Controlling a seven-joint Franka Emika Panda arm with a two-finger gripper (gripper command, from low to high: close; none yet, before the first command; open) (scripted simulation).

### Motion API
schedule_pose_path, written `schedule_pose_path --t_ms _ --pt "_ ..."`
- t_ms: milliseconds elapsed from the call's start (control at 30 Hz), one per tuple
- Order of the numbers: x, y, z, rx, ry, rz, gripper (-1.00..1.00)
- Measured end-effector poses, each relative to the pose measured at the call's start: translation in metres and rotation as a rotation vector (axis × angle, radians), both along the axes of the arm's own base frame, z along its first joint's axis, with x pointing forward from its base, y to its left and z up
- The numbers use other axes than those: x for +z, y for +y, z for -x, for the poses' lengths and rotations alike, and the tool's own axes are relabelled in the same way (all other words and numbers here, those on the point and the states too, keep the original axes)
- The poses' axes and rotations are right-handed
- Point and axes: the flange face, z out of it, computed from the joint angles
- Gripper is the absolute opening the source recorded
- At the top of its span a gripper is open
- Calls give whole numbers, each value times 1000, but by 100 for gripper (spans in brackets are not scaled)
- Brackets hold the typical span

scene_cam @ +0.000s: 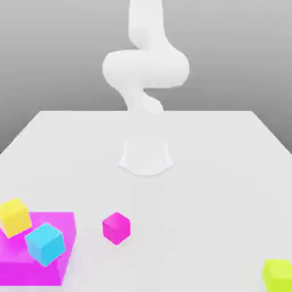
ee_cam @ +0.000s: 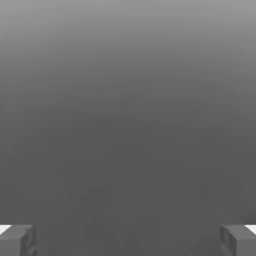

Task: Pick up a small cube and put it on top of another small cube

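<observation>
1. Across the pale table [scene_cam: 199,171], bare surface separates the lime cube [scene_cam: 278,276] from the magenta-pink cube [scene_cam: 116,228], leaving room for a descent at either.
2. Over the table's far part rises the white arm [scene_cam: 146,68]; both task cubes lie on the camera's side of its base [scene_cam: 146,157].
3. Toward the exterior view's left sits the flat magenta block [scene_cam: 31,274], with the yellow cube [scene_cam: 15,218] and cyan cube [scene_cam: 45,244] at it, well clear of the lime one.
4. In the hand view, the gripper [ee_cam: 128,241] has its fingers spread wide, nothing between them; I judge the reach should go down and outward, toward the exterior view's right.
5. At that view's lower right corner, the lime cube has no long axis to favour; its pink partner shows a corner forward, so stacking may need a wrist turn.
</observation>
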Motion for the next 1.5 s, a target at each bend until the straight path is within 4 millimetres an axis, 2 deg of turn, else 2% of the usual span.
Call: schedule_pose_path --t_ms 133,267,400,500,700,833,1000,1133,1167,1333,1367,1433,1500 --pt "-51 28 -49 184 94 49 0" --pt "-108 62 -86 360 177 103 0" --pt "-170 101 -113 533 254 163 0" --pt "-219 131 -126 661 308 214 0" --pt "-321 198 -129 932 407 332 0" --pt "-390 224 -123 1089 472 418 0" --pt "-474 255 -101 1298 547 543 0" --pt "-535 260 -97 1341 560 570 0" --pt "-548 260 -96 1342 561 570 -100" --pt "-548 260 -96 1343 563 570 -100" --pt "-555 260 -96 1343 563 570 -100" --pt "-540 261 -96 1344 563 571 -100" --pt "-514 261 -96 1344 563 571 -100"
